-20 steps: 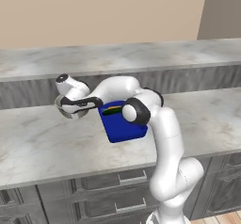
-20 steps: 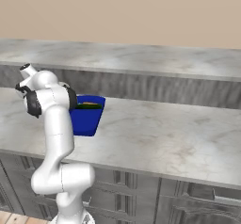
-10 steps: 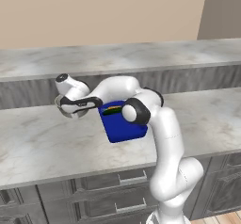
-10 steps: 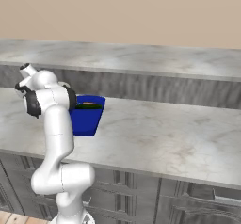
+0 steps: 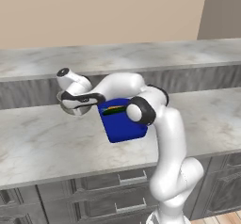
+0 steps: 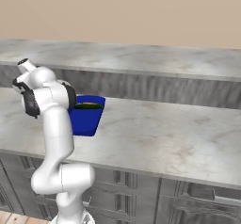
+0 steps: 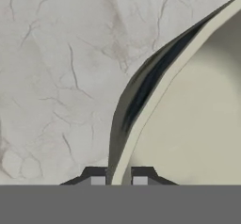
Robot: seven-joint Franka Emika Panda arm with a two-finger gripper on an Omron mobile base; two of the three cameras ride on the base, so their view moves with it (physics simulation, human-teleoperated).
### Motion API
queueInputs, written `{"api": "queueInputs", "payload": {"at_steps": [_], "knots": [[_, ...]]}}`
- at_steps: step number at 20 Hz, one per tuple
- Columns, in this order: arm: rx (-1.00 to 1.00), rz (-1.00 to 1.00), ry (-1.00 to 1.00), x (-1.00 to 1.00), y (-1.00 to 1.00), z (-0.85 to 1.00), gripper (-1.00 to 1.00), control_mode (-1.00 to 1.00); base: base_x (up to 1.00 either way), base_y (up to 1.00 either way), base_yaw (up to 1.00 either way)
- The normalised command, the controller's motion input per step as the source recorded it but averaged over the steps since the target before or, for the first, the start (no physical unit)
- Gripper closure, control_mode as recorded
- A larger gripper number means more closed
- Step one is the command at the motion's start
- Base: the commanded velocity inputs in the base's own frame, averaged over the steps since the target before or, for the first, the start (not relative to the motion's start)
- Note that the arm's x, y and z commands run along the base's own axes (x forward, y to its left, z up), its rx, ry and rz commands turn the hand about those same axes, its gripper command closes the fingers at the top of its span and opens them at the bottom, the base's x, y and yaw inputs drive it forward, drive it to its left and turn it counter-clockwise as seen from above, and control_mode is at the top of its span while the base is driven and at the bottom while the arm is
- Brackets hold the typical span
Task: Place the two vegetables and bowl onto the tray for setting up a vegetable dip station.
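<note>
Pincer point(image 7: 118, 180) clamped thinly on bowl point(image 7: 197, 119) rim beside tray point(image 5: 123, 124); liable to pivot or slip once lifted.

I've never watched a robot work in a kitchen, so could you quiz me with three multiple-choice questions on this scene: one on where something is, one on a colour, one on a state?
1. Where do the vegetables lie?
A. in the tray
B. in the bowl
C. on the floor

2. What colour is the tray?
A. red
B. deep blue
C. white

3. What is the gripper doing?
A. hanging open above the tray
B. shut on the bowl's rim
C. holding the carrot

Answers:
1 A: the carrot and cucumber lie inside the tray.
2 B: its walls are deep blue.
3 B: in the hand view the gripper has one fingertip on each side of the bowl rim.
</note>
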Motion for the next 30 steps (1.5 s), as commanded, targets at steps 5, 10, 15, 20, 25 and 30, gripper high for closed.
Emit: {"api": "queueInputs", "payload": {"at_steps": [5,10,15,20,25,30], "knots": [[0.00,0.00,-0.08,-0.48,-0.10,0.21,1.00,-1.00,0.00,0.00,0.00],[0.00,0.00,-0.06,-0.53,-0.15,0.20,1.00,-1.00,0.00,0.00,0.00],[0.00,0.00,0.00,-0.37,-0.45,0.10,1.00,-1.00,0.00,0.00,0.00],[0.00,0.00,0.00,-0.19,-0.49,0.02,1.00,-1.00,0.00,0.00,0.00],[0.00,0.00,0.00,-0.14,-0.45,0.00,1.00,-1.00,0.00,0.00,0.00],[0.00,0.00,0.00,-0.17,-0.43,0.00,1.00,-1.00,0.00,0.00,0.00]]}}
